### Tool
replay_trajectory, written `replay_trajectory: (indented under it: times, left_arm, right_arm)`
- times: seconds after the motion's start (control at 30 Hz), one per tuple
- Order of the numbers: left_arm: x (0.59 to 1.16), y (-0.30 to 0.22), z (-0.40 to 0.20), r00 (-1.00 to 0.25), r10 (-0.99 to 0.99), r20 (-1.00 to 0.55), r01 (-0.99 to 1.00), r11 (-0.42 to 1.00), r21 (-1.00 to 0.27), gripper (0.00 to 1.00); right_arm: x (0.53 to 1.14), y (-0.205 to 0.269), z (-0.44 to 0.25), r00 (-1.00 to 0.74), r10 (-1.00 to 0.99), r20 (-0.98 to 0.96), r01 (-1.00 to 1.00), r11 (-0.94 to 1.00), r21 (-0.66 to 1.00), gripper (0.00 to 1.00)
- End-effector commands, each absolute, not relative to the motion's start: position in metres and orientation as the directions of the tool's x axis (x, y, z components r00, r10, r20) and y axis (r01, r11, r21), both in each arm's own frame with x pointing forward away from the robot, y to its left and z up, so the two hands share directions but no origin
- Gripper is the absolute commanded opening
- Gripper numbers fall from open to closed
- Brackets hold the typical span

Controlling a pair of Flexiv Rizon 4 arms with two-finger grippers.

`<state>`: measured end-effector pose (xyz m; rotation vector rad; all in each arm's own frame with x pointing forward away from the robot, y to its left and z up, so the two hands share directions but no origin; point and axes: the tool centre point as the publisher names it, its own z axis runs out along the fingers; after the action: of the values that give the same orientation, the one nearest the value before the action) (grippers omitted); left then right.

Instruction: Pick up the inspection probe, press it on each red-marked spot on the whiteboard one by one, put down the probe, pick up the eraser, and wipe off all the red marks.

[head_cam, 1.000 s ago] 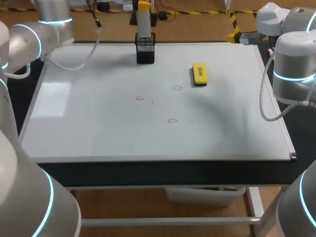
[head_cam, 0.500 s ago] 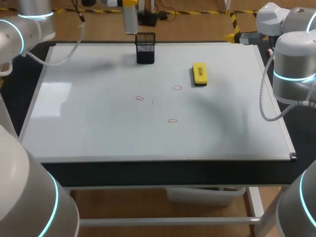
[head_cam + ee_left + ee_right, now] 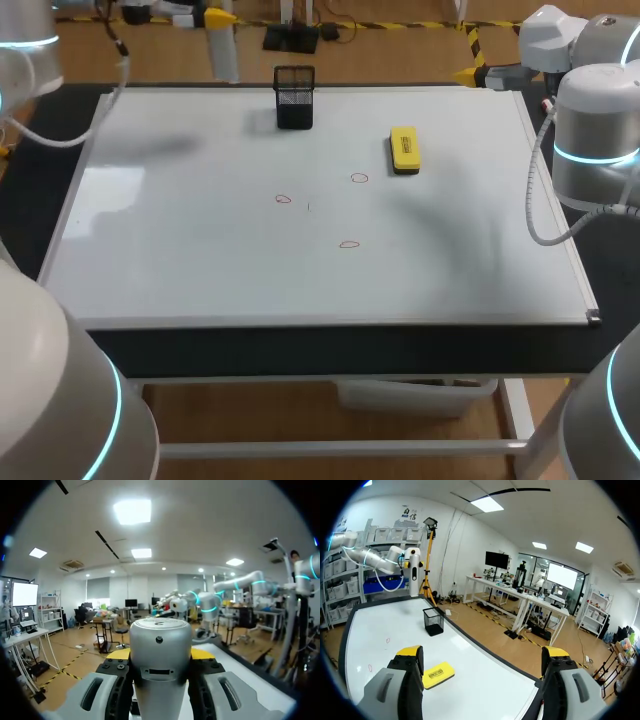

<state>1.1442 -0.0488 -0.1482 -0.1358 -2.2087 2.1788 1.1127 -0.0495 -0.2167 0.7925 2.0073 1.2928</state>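
Observation:
My left gripper [image 3: 214, 20] is shut on the silver inspection probe [image 3: 226, 58] and holds it in the air over the whiteboard's [image 3: 200, 270] far left edge. In the left wrist view the probe [image 3: 160, 640] fills the space between the fingers of that gripper [image 3: 161, 656]. The black mesh holder [image 3: 294, 97] stands at the far middle, with nothing showing in it. The yellow eraser [image 3: 404, 150] lies right of it. Three small red marks [image 3: 283, 198] [image 3: 359, 178] [image 3: 348, 244] sit mid-board. My right gripper [image 3: 482, 655] is open, high up to the right of the eraser [image 3: 438, 674] and holder [image 3: 433, 621].
My right arm [image 3: 595, 130] stands outside the board's right edge. The board's near edge [image 3: 330, 322] runs across the front.
My left arm has lifted the probe out of the black holder and carried it left, towards the board's far left corner. The right arm has not moved.

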Motion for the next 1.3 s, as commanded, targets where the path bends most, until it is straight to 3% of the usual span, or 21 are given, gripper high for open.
replay_trajectory:
  times: [0.03,1.3]
  left_arm:
    - [1.123,-0.036,-0.151,-0.961,-0.272,-0.043,0.039,0.019,-0.999,0.0]
    - [1.087,0.014,-0.186,-0.915,-0.401,-0.039,0.022,0.047,-0.999,0.0]
  right_arm:
    - [1.113,-0.05,-0.217,-0.632,0.756,-0.174,0.155,0.343,0.927,1.0]
    - [1.113,-0.05,-0.217,-0.632,0.756,-0.174,0.155,0.343,0.927,1.0]
